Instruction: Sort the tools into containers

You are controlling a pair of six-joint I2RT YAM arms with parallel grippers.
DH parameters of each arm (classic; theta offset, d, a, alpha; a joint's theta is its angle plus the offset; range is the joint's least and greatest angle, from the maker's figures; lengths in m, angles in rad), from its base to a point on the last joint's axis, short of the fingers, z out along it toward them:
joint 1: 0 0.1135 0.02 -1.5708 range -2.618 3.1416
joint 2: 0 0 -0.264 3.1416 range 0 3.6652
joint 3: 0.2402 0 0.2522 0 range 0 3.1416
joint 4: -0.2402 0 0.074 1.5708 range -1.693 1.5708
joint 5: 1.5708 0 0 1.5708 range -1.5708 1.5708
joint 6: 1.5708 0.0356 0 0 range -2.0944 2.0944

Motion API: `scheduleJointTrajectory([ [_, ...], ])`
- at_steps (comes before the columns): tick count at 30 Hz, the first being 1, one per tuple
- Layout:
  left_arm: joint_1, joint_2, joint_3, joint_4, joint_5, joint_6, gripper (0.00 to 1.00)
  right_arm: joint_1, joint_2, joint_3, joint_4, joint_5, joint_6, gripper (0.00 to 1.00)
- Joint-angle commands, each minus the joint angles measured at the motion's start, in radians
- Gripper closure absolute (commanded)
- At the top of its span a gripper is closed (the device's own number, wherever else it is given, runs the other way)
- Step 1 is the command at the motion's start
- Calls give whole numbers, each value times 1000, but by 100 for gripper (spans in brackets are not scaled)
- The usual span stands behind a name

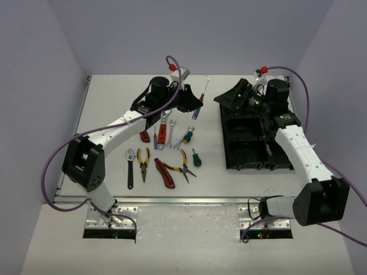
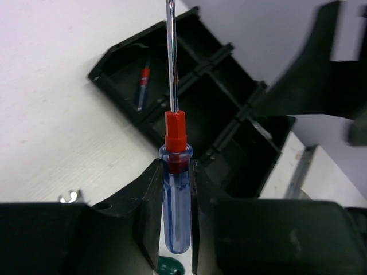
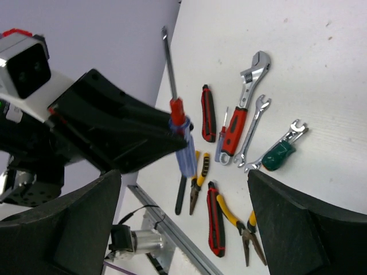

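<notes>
- Blue-handled screwdriver [image 2: 176, 200]: clamped across its clear blue handle, just behind the red collar, by the left hand [image 2: 176, 172]; shaft sticking out crosswise to the fingers.
- Looks held clear of the table [image 1: 109, 91], at its far side, between the loose tools and the black organiser tray [image 1: 241, 143], tip aimed toward the table's far edge.
- Likely light and stiff; smooth round plastic handle, probably prone to twisting or sliding in a loose pinch. Best taken on the thick handle, as here, not on the thin steel shaft.
- Right hand [image 1: 243, 96]: fingers wide apart, holding nothing, poised over the tray's far-left corner.
- One small red-and-blue screwdriver [image 2: 142, 86] already lying in a corner compartment of the tray.
- Waiting on the table: adjustable wrench [image 1: 130, 167], yellow-handled pliers [image 1: 143, 164], red utility knife [image 1: 164, 174], green screwdriver [image 1: 196, 158], red-handled wrench [image 1: 162, 133], among others.
</notes>
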Motion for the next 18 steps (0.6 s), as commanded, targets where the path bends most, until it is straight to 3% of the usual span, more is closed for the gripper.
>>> scheduleJointTrajectory([
  [1, -14, -32, -65, 225, 237, -132, 100, 34, 59, 26, 156, -45, 73, 13],
  [5, -31, -46, -77, 241, 282, -142, 100, 68, 103, 64, 161, -24, 75, 21],
  [10, -44, -58, -100, 258, 307, -149, 100, 128, 154, 114, 122, 29, 23, 52],
  [11, -44, -59, -104, 263, 307, -150, 100, 129, 156, 118, 120, 30, 21, 53],
  [12, -45, -64, -109, 267, 312, -149, 100, 134, 169, 121, 126, 18, 25, 68],
  [14, -47, -71, -112, 253, 299, -130, 72, 135, 179, 114, 147, 9, 33, 100],
  [16, -47, -81, -93, 188, 214, -106, 9, 135, 176, 109, 134, 27, 26, 100],
  [17, -47, -81, -85, 129, 143, -91, 0, 128, 173, 117, 110, 53, 17, 100],
  [18, -47, -86, -47, -3, 38, -72, 0, 107, 172, 136, 38, 129, -2, 100],
])
